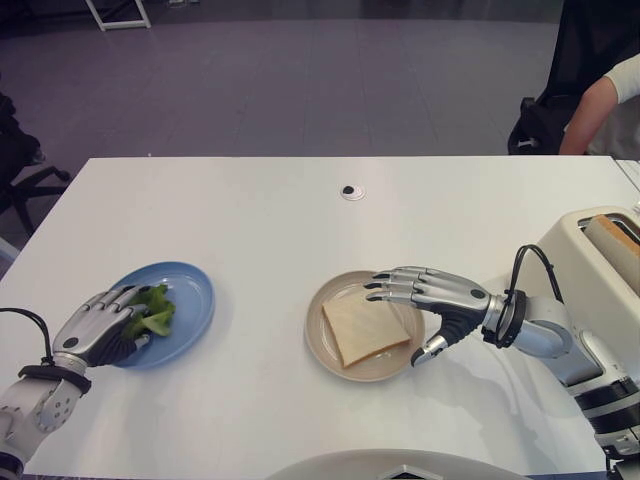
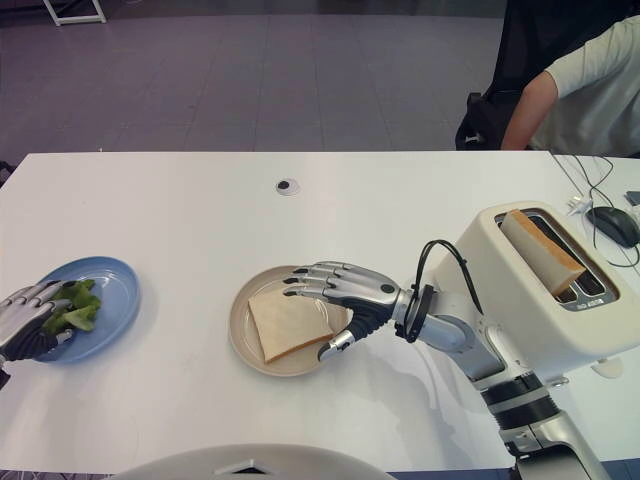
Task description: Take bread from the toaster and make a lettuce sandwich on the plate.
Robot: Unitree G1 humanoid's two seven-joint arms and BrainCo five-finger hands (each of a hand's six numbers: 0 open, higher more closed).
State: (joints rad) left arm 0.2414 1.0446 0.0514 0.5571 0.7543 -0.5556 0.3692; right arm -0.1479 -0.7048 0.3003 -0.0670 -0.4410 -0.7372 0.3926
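A slice of bread [image 1: 364, 331] lies flat on the beige plate [image 1: 325, 352] in the middle of the table. My right hand [image 1: 428, 296] hovers over the plate's right side, fingers spread and holding nothing. A white toaster [image 2: 545, 300] stands at the right with another slice of bread [image 2: 540, 251] sticking up from its slot. At the left, green lettuce [image 1: 153, 311] rests on a blue plate [image 1: 190, 300]. My left hand [image 1: 98, 329] lies on that plate with its fingers open over the lettuce.
A small round grommet [image 1: 351, 192] sits in the tabletop at the back centre. Cables and a computer mouse [image 2: 612, 225] lie at the far right behind the toaster. A rounded white edge [image 1: 400, 464] shows at the table's near side.
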